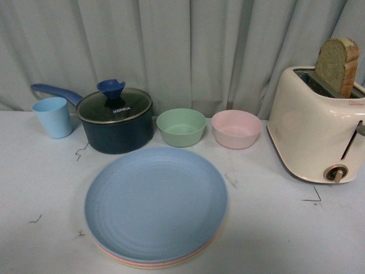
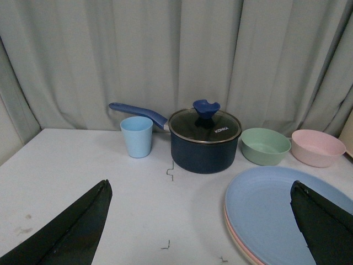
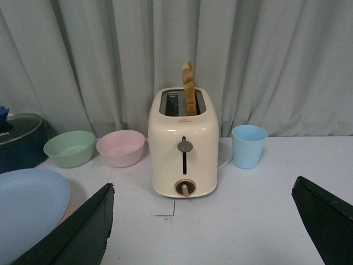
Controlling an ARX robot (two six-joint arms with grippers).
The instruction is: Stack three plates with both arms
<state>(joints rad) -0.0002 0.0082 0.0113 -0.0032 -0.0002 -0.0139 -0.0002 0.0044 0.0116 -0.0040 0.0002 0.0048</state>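
Above the table, both arms are hanging back out of the front view, each wrist camera looking level across the surface toward the curtain. On the left wrist view the left gripper is showing its two black fingers spread wide at the lower corners, holding nothing, with the stacked plates lying partly between them, nearer the finger on the pot's side. On the right wrist view the right gripper is likewise standing wide open and empty, the toaster sitting ahead of the gap and the plates lying off beyond one finger. At the near middle of the table the blue plate is resting on top, with the pink plate edge and a cream plate rim peeking out beneath it. Behind the stack a dark pot with a glass lid is standing, a blue cup beside its handle, then a green bowl and a pink bowl. A slice of bread is sticking up from the toaster.
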